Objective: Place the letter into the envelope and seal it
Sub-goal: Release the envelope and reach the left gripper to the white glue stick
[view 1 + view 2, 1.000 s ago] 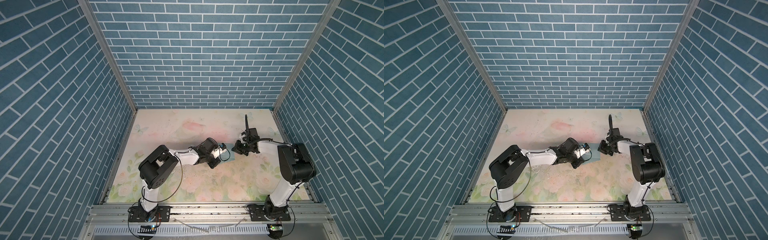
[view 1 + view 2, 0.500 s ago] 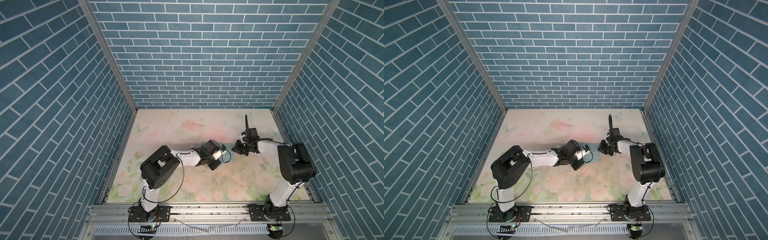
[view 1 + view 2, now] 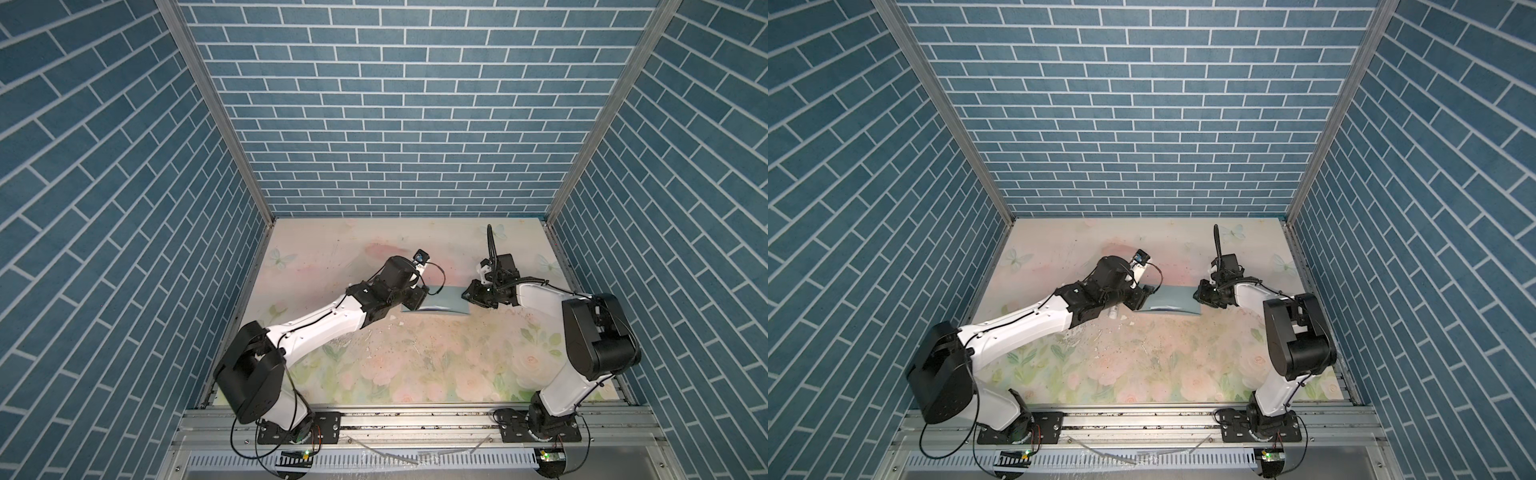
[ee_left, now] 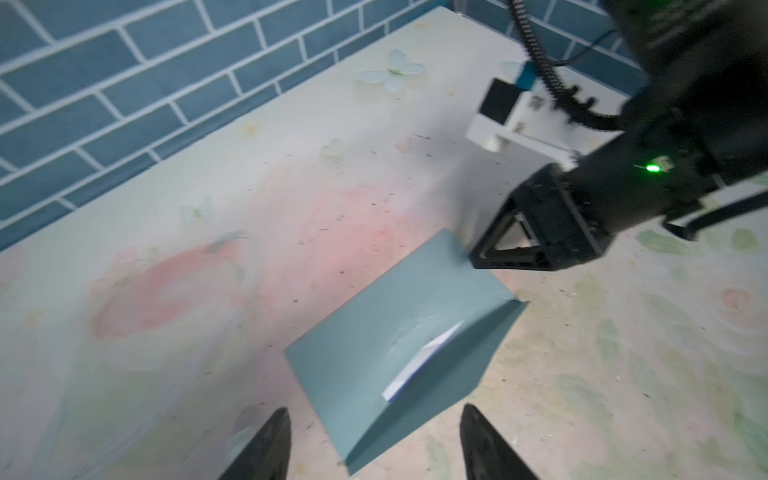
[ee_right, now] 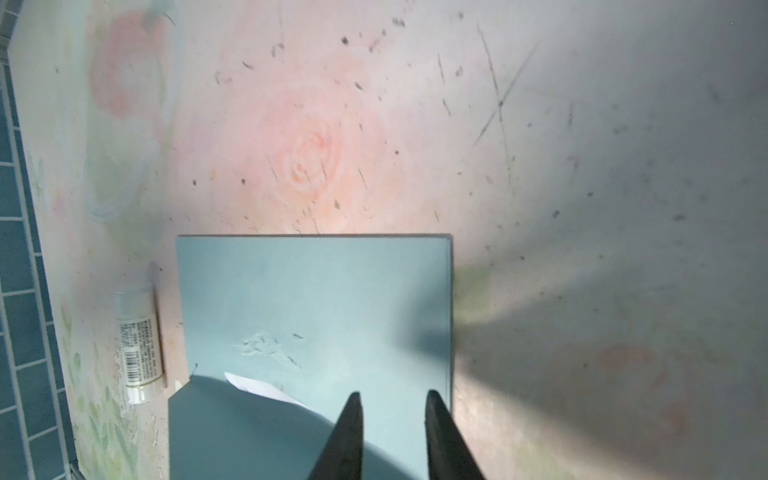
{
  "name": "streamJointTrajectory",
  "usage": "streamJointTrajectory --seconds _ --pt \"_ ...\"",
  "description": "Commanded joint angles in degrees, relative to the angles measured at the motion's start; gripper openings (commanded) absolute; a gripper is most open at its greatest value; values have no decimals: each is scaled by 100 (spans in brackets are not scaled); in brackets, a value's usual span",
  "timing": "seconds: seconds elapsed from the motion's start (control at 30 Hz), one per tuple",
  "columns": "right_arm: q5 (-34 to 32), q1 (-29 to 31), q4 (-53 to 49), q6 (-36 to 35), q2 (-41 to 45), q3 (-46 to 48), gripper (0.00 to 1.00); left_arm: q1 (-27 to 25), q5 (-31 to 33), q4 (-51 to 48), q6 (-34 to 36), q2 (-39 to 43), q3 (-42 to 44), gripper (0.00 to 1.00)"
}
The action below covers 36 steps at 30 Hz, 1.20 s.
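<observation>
Both top views: envelope [image 3: 440,300] is lying between left gripper [image 3: 415,300] and right gripper [image 3: 471,296]. Left wrist: jaws are gaping, empty, astride it; letter [image 4: 419,361] is peeking from its flap [image 4: 453,382]. Right wrist: jaws are hovering slightly apart above it, holding nothing; sealing seemingly pending, flap needing pressing shut.

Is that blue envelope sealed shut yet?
Not sealed. The envelope has its flap folded over but lifted off the body, and a white sliver of the letter shows in the gap.
</observation>
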<state>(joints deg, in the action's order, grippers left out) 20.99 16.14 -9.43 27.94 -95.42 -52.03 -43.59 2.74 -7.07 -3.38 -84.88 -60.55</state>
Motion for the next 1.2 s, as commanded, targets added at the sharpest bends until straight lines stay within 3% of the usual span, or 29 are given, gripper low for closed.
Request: streamJointTrajectory --seconds 0.0,0.17,0.4,0.73,1.07,1.17 --pt "-501 107 -319 -587 451 -305 41 394 409 -554 -290 240 353 74" --pt "-983 164 -571 -868 935 -373 53 780 529 -813 -802 320 620 87" --pt "-1300 168 -836 -885 1366 -433 64 791 569 -1043 -1211 -150 532 88" --pt "-1261 161 -920 -821 1430 -404 68 791 442 -1218 -1647 -774 359 72" --pt "-1137 166 -894 -852 1456 -338 66 796 415 -1001 -1660 -1250 334 60" --pt "-1098 161 -886 -850 1438 -333 65 803 382 -948 -1623 -1391 299 52"
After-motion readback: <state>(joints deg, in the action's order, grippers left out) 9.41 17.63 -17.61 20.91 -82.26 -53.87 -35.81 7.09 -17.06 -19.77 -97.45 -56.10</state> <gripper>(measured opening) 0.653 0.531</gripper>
